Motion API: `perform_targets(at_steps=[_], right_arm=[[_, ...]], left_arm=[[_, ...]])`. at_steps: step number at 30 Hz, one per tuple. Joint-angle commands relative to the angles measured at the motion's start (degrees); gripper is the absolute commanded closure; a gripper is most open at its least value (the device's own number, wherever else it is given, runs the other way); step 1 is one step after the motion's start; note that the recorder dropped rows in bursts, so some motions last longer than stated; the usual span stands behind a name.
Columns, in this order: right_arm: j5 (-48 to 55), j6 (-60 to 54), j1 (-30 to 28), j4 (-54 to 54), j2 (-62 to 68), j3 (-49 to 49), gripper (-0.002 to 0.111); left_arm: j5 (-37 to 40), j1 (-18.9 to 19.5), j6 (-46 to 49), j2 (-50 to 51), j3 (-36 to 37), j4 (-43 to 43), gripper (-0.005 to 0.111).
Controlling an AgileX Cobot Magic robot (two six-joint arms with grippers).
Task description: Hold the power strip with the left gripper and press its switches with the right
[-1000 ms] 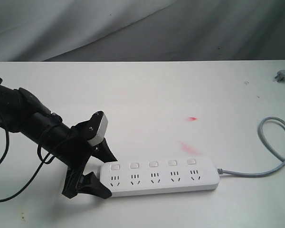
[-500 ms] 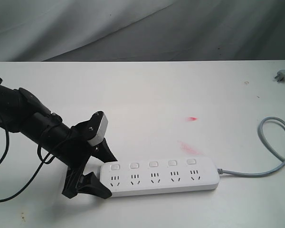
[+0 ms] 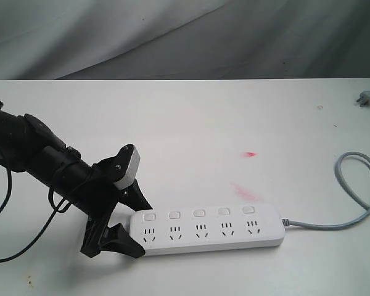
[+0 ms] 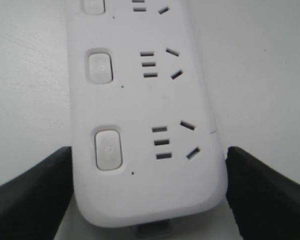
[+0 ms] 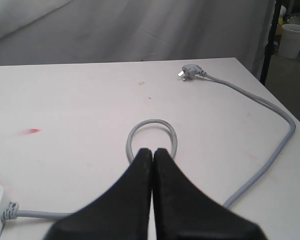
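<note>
Grey cloth hangs behind a white counter. Seen from the exterior view, the strip lies flat on the counter at 6 o'clock, its length running from 9 to 3. Its five switches sit in a row along the 12 o'clock side, one above each socket. The left gripper comes in from 9 o'clock on a black cabled arm. Its jaws are spread wide around the strip's 9 o'clock end, one finger against each long side, pinching it. A grey cord leaves the strip's 3 o'clock end, curls in a loop near the 3 o'clock edge and ends at a small plug at 2 o'clock. Two faint red marks show on the counter between the strip and the centre. The right gripper appears only in its own wrist view, above the counter. Its jaws are pressed together and hold nothing, with the cord's loop just past their tips.
</note>
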Motion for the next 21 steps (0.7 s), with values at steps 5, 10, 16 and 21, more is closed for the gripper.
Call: perform_targets(at_steps=[5, 10, 16, 21], right_arm=[[0.03, -0.67, -0.54, 0.32, -0.35, 0.22, 0.108], [0.03, -0.67, -0.54, 0.32, -0.35, 0.22, 0.108], [0.03, -0.67, -0.54, 0.32, -0.35, 0.22, 0.108], [0.03, -0.67, -0.54, 0.32, -0.35, 0.22, 0.108]], left_arm=[[-0.32, -0.35, 0.36, 0.22, -0.3, -0.06, 0.105], [-0.32, -0.35, 0.36, 0.22, -0.3, -0.17, 0.105], [0.34, -0.35, -0.97, 0.22, -0.3, 0.91, 0.098], [0.47, -0.35, -2.79, 0.22, -0.3, 1.35, 0.055]])
